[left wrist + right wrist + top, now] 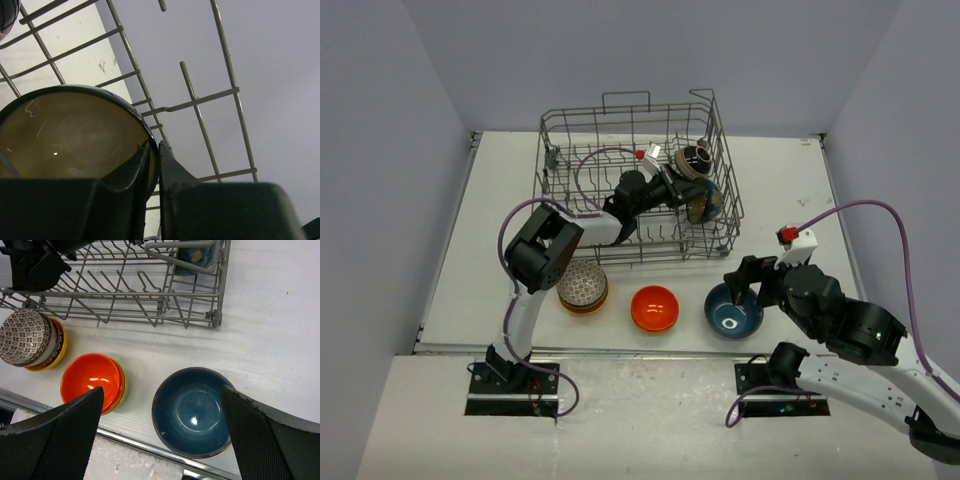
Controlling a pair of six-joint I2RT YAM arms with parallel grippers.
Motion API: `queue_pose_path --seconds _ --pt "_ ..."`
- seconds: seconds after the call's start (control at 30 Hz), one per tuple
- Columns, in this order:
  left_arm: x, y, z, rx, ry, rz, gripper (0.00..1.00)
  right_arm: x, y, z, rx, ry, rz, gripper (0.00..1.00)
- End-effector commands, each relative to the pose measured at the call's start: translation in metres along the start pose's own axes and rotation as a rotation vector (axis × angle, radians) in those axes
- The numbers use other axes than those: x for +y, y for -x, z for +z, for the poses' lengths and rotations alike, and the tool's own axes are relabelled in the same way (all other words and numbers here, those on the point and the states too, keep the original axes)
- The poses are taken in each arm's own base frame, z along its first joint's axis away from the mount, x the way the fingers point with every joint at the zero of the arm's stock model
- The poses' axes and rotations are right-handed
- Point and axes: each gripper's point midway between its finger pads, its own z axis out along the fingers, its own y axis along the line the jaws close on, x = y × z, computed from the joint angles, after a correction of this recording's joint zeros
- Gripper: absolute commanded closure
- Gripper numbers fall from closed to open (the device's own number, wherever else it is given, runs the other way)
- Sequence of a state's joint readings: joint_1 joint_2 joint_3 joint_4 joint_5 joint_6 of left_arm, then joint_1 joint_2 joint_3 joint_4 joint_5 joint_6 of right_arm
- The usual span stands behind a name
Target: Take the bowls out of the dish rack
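Now, the left gripper (pixel 154 145) is pressed together on the rim of a round black-rimmed ceramic bowl with a brown inside (pixel 75 135), one finger inside the rim and one outside. That bowl stands on edge among the tines at the right end of the large grey wire dish rack (pixel 630 110). Just beside it in the rack a black bowl with a tan patterned band (pixel 705 203) leans on its side.

The right gripper (pixel 161 389) hangs with its fingers spread wide over a round blue glazed bowl (pixel 192 412), which sits upright on the white table (pixel 790 190) in front of the rack (whether a finger touches it I cannot tell). To its left sits a glossy orange bowl (pixel 90 377) nested in a yellow one (pixel 123 387). Farther left, a brown-and-white patterned bowl (pixel 22 335) tops a short stack.
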State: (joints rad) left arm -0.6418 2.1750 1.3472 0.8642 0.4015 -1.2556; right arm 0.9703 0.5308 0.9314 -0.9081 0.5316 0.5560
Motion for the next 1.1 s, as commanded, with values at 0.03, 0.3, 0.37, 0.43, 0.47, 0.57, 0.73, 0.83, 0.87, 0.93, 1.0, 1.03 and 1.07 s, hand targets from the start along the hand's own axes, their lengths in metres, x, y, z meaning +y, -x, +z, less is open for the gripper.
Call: queue_pose_path --seconds 0.03,0.3,0.37,0.43,0.47,0.57,0.73,0.83,0.87,0.93,1.0,1.03,1.07 --pt "0.005 -0.017 0.005 0.043 -0.047 -0.016 0.98 0.006 0.014 -0.005 -0.028 0.022 0.003 0.01" --pt "0.019 -0.018 0.011 0.068 0.022 0.015 1.0 0.005 0.015 -0.007 -0.038 0.029 0.009 0.01" --pt "0.025 -0.019 0.011 0.074 0.054 0.038 1.0 0.005 0.015 -0.007 -0.039 0.03 0.01 0.01" --pt "0.025 -0.017 0.015 0.073 0.082 0.104 1.0 0.005 0.015 -0.007 -0.039 0.03 0.01 0.01" --pt "0.035 -0.021 0.014 0.092 0.142 0.107 1.0 0.005 0.014 -0.008 -0.038 0.031 0.01 0.01" --pt "0.038 -0.019 0.018 0.09 0.209 0.168 0.79 0.004 0.014 -0.008 -0.04 0.029 0.01 0.01" --pt "0.045 -0.019 0.02 0.091 0.266 0.189 0.75 0.004 0.015 -0.009 -0.045 0.032 0.015 0.01" --pt "0.05 -0.023 0.022 0.106 0.276 0.19 0.75 0.004 0.015 -0.009 -0.044 0.034 0.015 0.01" --pt "0.05 -0.024 0.024 0.113 0.287 0.192 0.75 0.004 0.015 -0.01 -0.043 0.033 0.016 0.01" --pt "0.055 -0.024 0.026 0.112 0.314 0.21 0.78 0.003 0.014 -0.01 -0.043 0.031 0.017 0.01" --pt "0.057 -0.022 0.028 0.109 0.348 0.235 0.84 0.002 0.014 -0.011 -0.045 0.032 0.018 0.01" --pt "0.061 -0.022 0.027 0.113 0.372 0.238 0.88 0.002 0.015 -0.011 -0.047 0.03 0.02 0.01" --pt "0.06 -0.021 0.027 0.106 0.376 0.246 0.92 0.001 0.014 -0.011 -0.046 0.03 0.02 0.01"
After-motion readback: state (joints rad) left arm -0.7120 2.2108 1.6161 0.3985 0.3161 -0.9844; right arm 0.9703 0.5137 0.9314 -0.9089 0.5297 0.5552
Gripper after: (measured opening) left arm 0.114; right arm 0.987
